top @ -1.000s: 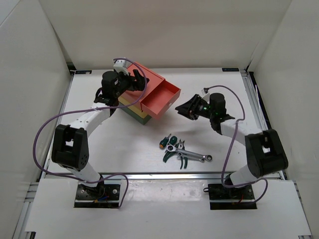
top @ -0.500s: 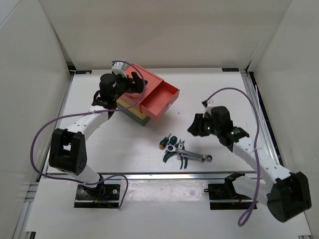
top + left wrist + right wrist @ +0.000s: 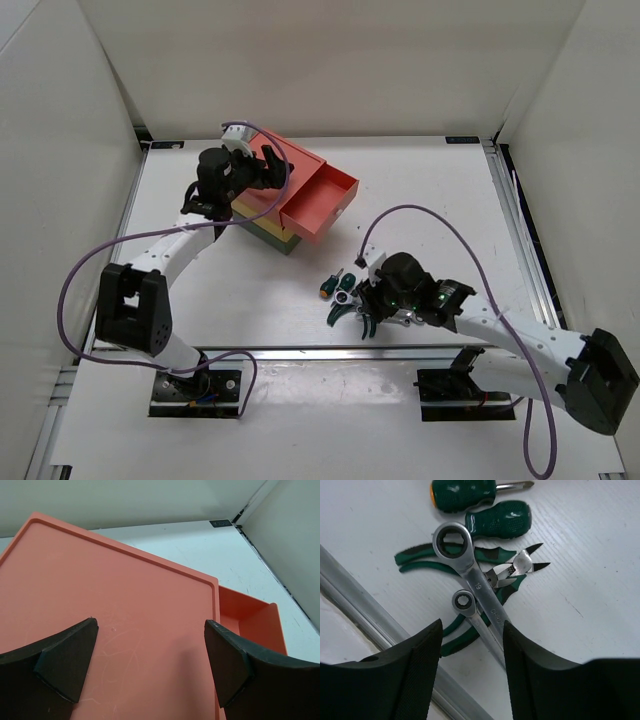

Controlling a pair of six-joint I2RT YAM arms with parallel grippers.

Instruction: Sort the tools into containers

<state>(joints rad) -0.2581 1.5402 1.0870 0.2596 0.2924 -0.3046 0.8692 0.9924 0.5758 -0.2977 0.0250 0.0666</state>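
Lying just ahead of the right gripper (image 3: 471, 630), in line with the gap between its spread fingers (image 3: 420, 665), is the silver ratchet wrench (image 3: 470, 575). Its ring head points away from the gripper and its shank runs back toward the wrist. It looks to be solid steel: stiff, heavy for its size, and smooth enough to slip under a light pinch. The flat shank rests across the green-handled pliers (image 3: 420, 560), so it probably sits slightly off the table (image 3: 595, 555), leaving some room for the fingertips. The best hold looks to be across the narrow edges of the shank, near the stamped number and short of the head. A smaller wrench (image 3: 465, 600) lies alongside it, nearer the gripper (easy to catch both at once). Beyond the ring head, farthest from the fingers, lie the two stubby screwdrivers (image 3: 462, 490).

The right gripper's jaws stand open and hold nothing. A metal rail (image 3: 360, 600) at the table edge runs past its left finger.

Well apart, the left gripper (image 3: 150, 650) is also open and empty. It is poised over the lid of the salmon-red box (image 3: 125, 605), whose drawer (image 3: 322, 205) is pulled out to its right.
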